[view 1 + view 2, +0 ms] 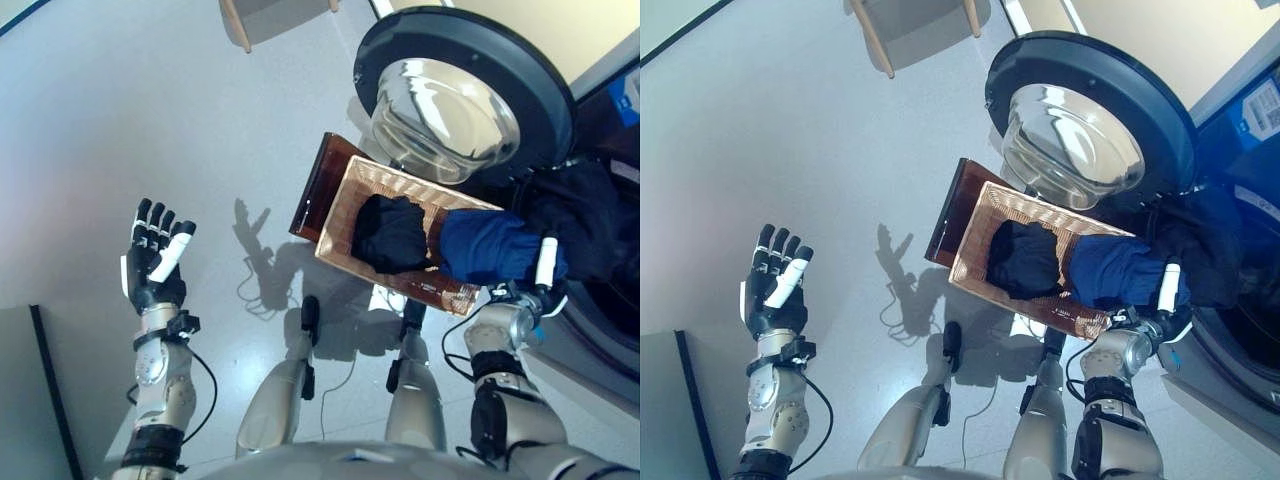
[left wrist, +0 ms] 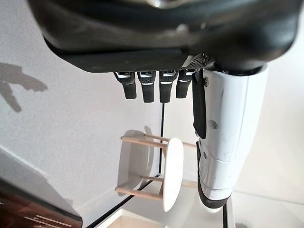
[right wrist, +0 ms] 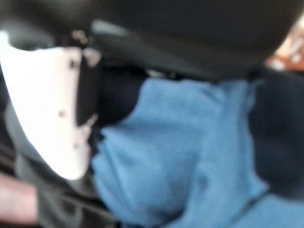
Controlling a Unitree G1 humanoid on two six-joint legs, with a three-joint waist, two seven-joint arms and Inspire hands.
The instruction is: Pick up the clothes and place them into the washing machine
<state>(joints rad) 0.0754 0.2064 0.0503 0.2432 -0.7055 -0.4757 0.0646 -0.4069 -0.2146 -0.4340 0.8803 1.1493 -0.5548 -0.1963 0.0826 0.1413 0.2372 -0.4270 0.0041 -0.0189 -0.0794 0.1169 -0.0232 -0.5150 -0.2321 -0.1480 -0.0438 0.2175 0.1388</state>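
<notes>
My right hand (image 1: pixel 547 263) is shut on a blue garment (image 1: pixel 490 245), which bulges over the right end of the wicker basket (image 1: pixel 352 187), next to the washing machine's opening (image 1: pixel 600 225). The right wrist view shows the blue cloth (image 3: pixel 190 152) pressed against the palm beside the white thumb (image 3: pixel 45 104). A black garment (image 1: pixel 392 232) lies inside the basket. Dark cloth hangs at the mouth of the opening. The round door (image 1: pixel 462 100) with its glass bowl stands swung open behind the basket. My left hand (image 1: pixel 155 265) is raised over bare floor at the left, open and holding nothing.
The basket rests on a brown stand (image 1: pixel 315 185). A wooden chair's leg (image 1: pixel 240 25) shows at the top. A grey panel (image 1: pixel 20 400) fills the lower left corner. A white stool with wooden legs (image 2: pixel 171 173) appears in the left wrist view.
</notes>
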